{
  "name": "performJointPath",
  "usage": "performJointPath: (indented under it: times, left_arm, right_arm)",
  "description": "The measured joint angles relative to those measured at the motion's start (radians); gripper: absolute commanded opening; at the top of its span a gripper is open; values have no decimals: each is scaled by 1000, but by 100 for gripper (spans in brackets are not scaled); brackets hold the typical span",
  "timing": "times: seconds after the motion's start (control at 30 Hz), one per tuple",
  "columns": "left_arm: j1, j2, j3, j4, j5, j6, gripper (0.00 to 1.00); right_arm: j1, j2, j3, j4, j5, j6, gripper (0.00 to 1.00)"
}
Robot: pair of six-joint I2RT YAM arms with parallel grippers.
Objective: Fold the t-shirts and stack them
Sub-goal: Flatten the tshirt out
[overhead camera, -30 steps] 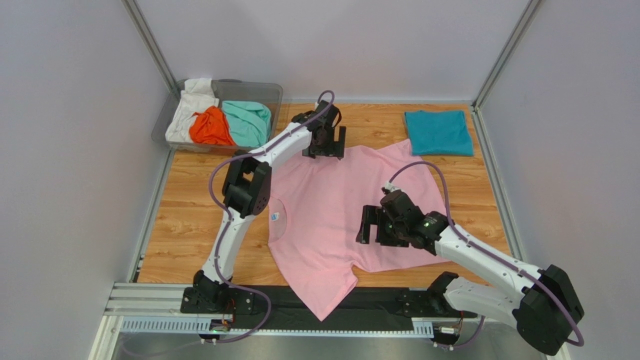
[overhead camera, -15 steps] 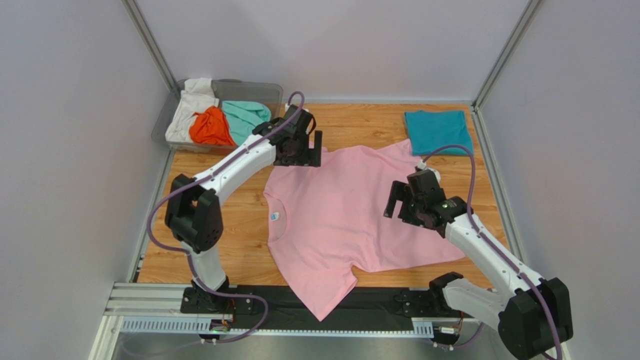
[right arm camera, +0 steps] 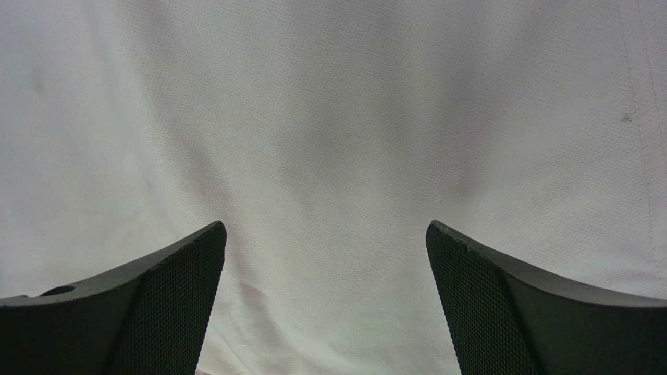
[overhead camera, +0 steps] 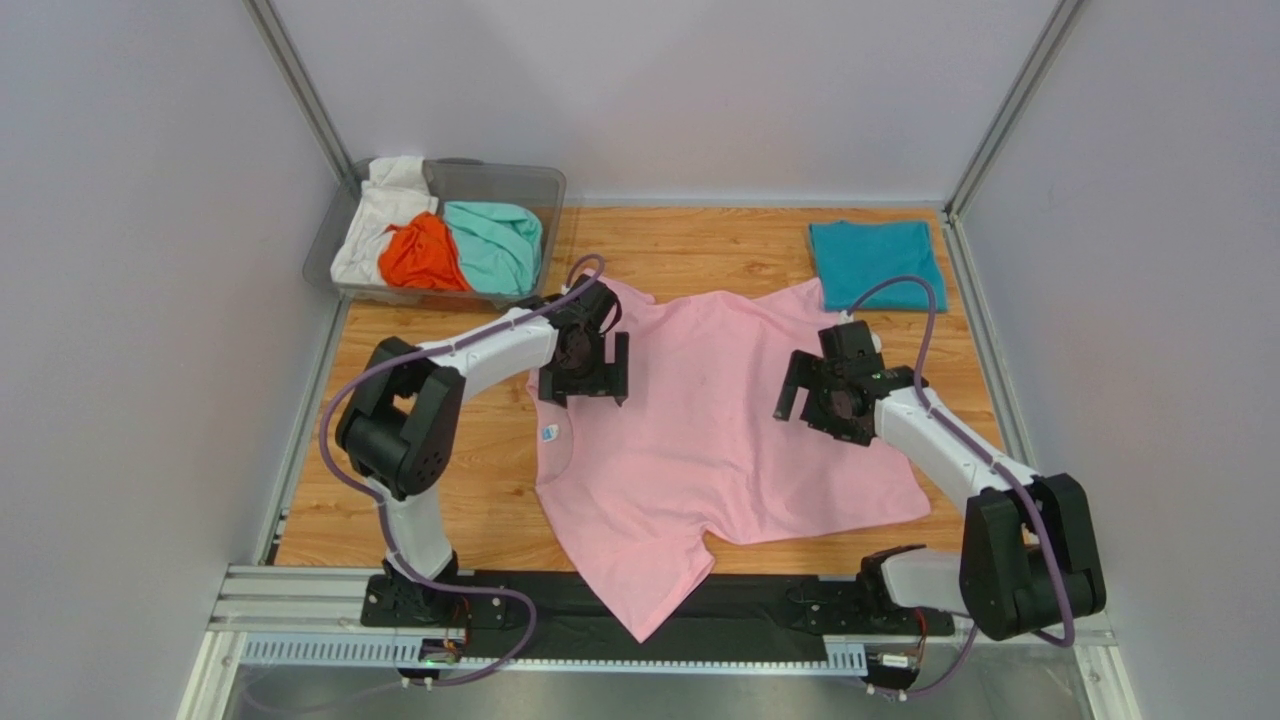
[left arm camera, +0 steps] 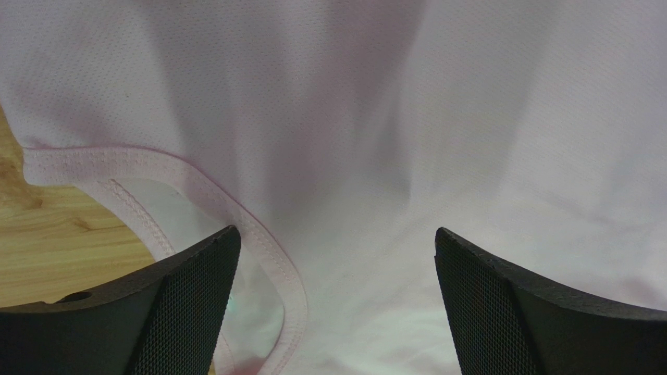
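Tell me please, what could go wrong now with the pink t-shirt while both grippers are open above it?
1. The left gripper hangs open over the collar; it may pinch only one layer, so the pink t-shirt folds unevenly.
2. One sleeve hangs over the near edge of the table and could snag on the black rail.
3. The shirt's far corner lies next to the folded teal t-shirt; a pull may disturb it.

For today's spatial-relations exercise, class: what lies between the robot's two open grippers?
Only the spread light pink cotton t-shirt; the top view shows it between the left gripper and the right gripper.
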Motion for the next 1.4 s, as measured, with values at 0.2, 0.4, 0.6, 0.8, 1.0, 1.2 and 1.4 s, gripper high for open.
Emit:
performJointPath:
  times: [0.2, 0.4, 0.6, 0.8, 1.0, 1.2, 1.4]
  left_arm:
    - [73, 68, 35, -8, 2, 3, 100]
    - [134, 133, 123, -18, 7, 36, 100]
    - [164, 184, 200, -43, 20, 56, 100]
    - [171, 172, 186, -35, 43, 77, 100]
    - [171, 48, 69, -44, 49, 81, 100]
    - [171, -48, 87, -51, 55, 92, 100]
    - [171, 3, 217, -46, 92, 100, 100]
  right_arm:
    - [-1, 0, -51, 35, -47, -3, 100]
    - [0, -66, -156, 75, -138, 7, 100]
    - [10, -139, -215, 87, -185, 32, 100]
    - [59, -292, -299, 57, -225, 92, 100]
    - [69, -392, -275, -82, -205, 111, 100]
    - [60, -311, -37, -128, -109, 74, 100]
    - [-28, -51, 198, -64, -74, 27, 100]
